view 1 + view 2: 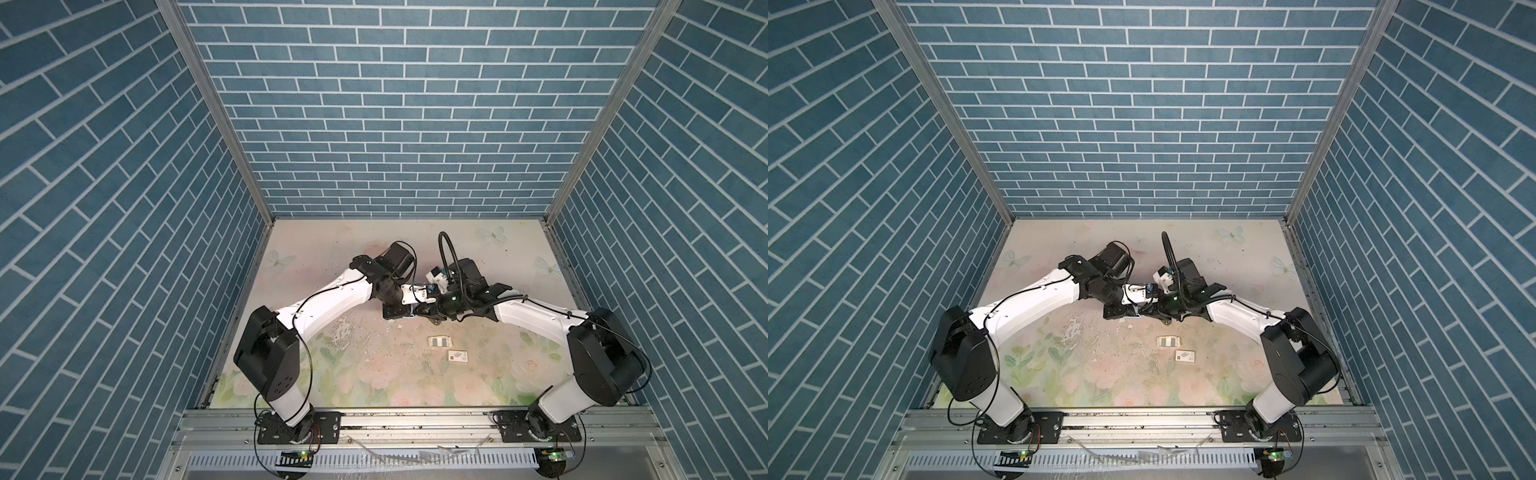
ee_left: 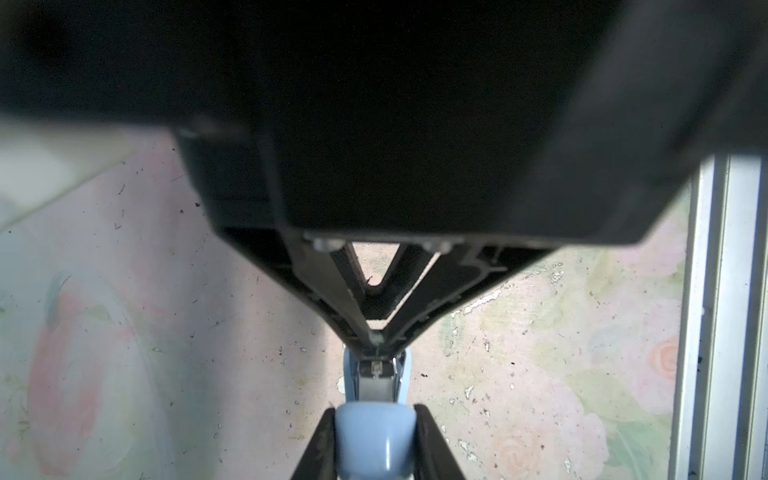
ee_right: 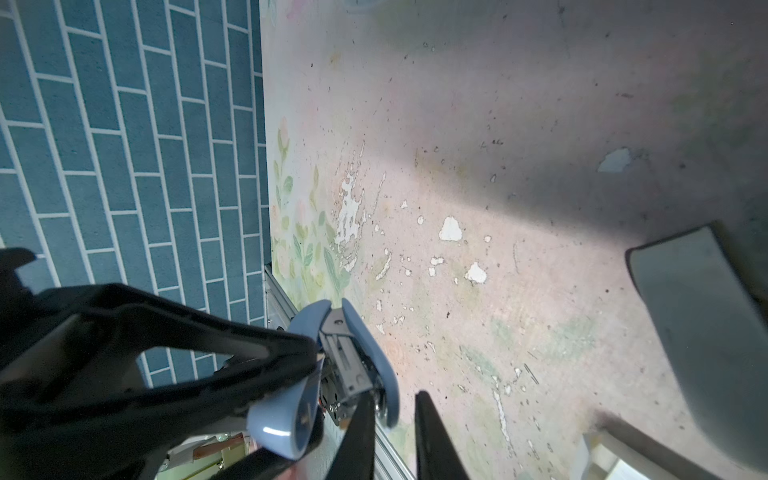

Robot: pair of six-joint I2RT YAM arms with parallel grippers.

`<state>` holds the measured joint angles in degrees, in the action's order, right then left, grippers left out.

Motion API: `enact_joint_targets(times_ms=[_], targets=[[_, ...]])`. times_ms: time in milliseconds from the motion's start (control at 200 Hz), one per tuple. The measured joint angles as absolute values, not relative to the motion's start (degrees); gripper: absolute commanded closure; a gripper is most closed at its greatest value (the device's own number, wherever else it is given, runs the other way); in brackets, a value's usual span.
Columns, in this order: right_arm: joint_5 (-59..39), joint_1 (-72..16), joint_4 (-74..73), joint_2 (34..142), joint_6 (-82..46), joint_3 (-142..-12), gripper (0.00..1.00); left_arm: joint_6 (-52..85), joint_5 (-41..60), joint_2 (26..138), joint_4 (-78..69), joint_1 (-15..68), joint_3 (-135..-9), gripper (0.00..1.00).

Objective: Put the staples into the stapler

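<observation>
Clamping the blue stapler (image 2: 374,444) in my left tool (image 2: 375,413); my right tool (image 2: 376,337) touches it, grip impossible to tell.

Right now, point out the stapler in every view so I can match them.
Both top views: the stapler, a pale sliver at mid-table.
Left wrist: its blue body between the fingers of the left claw.
Right wrist: hinged open, metal channel showing.
Shared landmark: the peeling floral mat.
</observation>
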<state>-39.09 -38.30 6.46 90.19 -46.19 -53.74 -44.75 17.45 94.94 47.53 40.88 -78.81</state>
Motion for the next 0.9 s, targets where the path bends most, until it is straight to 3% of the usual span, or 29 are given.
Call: enact_joint_targets(times_ms=[900], targets=[[-37.8,-38.4,-2.9,90.2,-50.4,-50.6,0.84,-35.3,18.0,91.5,44.7,40.8,-79.5,1.00]])
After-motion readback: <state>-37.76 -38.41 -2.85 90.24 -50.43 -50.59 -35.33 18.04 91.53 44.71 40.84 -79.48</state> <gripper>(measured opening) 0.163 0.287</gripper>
